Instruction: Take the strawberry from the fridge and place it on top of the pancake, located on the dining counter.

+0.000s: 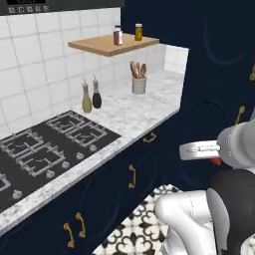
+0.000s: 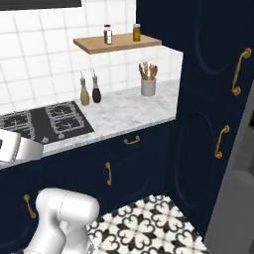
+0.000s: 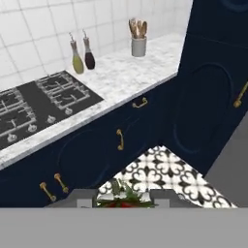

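My gripper (image 3: 124, 197) is shut on the strawberry (image 3: 125, 202). Its red body and green leaves show between the two grey fingers (image 3: 80, 197) at the bottom of the hand view. In the left base view a bit of the red strawberry (image 1: 215, 161) peeks out under the white hand, held in mid-air in front of the navy cabinets. A grey slab at the right edge looks like the side of the fridge (image 2: 233, 198). The pancake and the dining counter are out of view.
A marble counter (image 1: 139, 117) runs along the tiled wall with a black gas hob (image 1: 45, 147), two oil bottles (image 1: 91, 95) and a utensil cup (image 1: 139, 82). A wooden shelf (image 1: 113, 45) holds two jars. Tall navy cabinets (image 2: 208, 99) stand at right over the patterned floor (image 2: 149, 228).
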